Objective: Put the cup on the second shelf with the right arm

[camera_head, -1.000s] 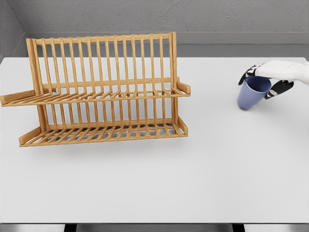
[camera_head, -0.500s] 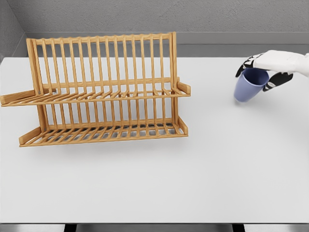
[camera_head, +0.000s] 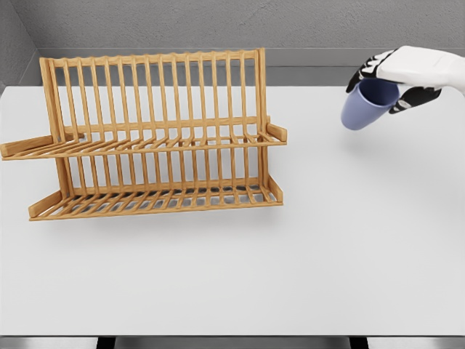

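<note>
One plain white tabletop (camera_head: 305,262) filling most of the view, grey wall behind with a paler grey strip running along its base, darker grey corner at far left. Standing on the left half: two-tier slatted wooden dish rack (camera_head: 156,134), tall upright bars at the back, upper shelf (camera_head: 145,144) and lower shelf (camera_head: 156,198) both sloping a bit toward the front. Over at the upper right, well apart from the rack: white right hand (camera_head: 396,73) with black fingers, coming in from the right edge, clamped on the rim of a blue-lilac plastic cup (camera_head: 361,106). Cup hanging just below and left of the hand, tilted, mouth up toward the palm, base pointing down-left, clear of the table with a faint shadow underneath. Nothing readable anywhere, no brand or label on cup or rack.
</note>
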{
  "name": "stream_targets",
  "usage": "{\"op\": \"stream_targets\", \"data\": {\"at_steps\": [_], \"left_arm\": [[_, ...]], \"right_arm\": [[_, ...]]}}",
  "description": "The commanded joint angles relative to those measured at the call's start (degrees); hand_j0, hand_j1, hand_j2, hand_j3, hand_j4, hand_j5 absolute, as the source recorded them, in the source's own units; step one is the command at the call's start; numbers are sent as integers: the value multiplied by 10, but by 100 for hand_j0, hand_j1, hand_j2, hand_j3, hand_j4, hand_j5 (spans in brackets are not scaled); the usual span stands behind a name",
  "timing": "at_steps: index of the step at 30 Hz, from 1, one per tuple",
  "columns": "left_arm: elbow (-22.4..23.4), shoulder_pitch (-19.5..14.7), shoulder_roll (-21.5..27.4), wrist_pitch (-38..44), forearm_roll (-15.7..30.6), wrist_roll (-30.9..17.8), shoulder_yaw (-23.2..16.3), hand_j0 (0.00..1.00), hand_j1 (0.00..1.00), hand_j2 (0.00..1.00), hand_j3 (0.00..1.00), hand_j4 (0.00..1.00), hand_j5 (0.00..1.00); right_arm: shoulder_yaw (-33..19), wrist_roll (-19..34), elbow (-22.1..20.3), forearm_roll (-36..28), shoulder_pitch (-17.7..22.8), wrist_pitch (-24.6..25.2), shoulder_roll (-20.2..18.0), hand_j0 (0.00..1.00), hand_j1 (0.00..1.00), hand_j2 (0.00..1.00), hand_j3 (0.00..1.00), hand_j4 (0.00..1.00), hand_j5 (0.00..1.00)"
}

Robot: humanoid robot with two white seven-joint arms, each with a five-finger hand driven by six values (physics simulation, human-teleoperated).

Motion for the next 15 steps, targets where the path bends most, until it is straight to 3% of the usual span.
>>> {"op": "stream_targets", "data": {"at_steps": [1,8,15], "left_arm": [[0,0,0,0,0,0,0,100,100,100,100,100,100],[0,0,0,0,0,0,0,100,100,100,100,100,100],[0,0,0,0,0,0,0,100,100,100,100,100,100]], "right_arm": [[-5,0,-18,-3,0,2,-2,70,70,70,70,70,70],[-29,0,-57,-3,3,1,-3,70,70,70,70,70,70],[-30,0,-137,-3,1,2,-7,70,70,70,70,70,70]]}}
